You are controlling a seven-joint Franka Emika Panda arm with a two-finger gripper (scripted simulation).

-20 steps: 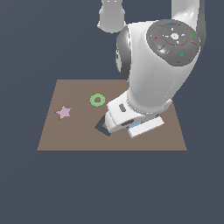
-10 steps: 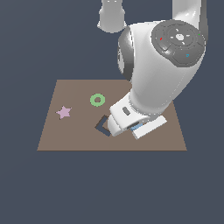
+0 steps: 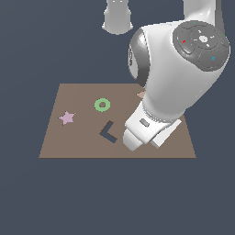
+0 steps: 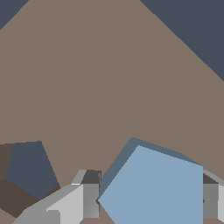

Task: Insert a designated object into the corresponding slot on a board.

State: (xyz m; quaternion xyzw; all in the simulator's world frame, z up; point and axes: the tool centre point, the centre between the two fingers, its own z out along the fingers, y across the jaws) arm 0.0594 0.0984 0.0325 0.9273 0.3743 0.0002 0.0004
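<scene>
Since the wrist view shows the pentagon block [image 4: 155,188] squeezed between the two fingers [image 4: 89,194], the gripper [image 4: 146,199] is clenched on it, held above the board [image 4: 109,78], with the pentagon slot [image 4: 28,168] just beside it and still vacant. The block looks rigid, thin and light; its smooth flat sides probably slip or twist easily, so the grip belongs on opposite edges, near the middle. Count in the exterior view: one green ring [image 3: 102,104], one pink star [image 3: 67,118], one L-shaped recess [image 3: 108,133]; the arm hides block and slot there.
</scene>
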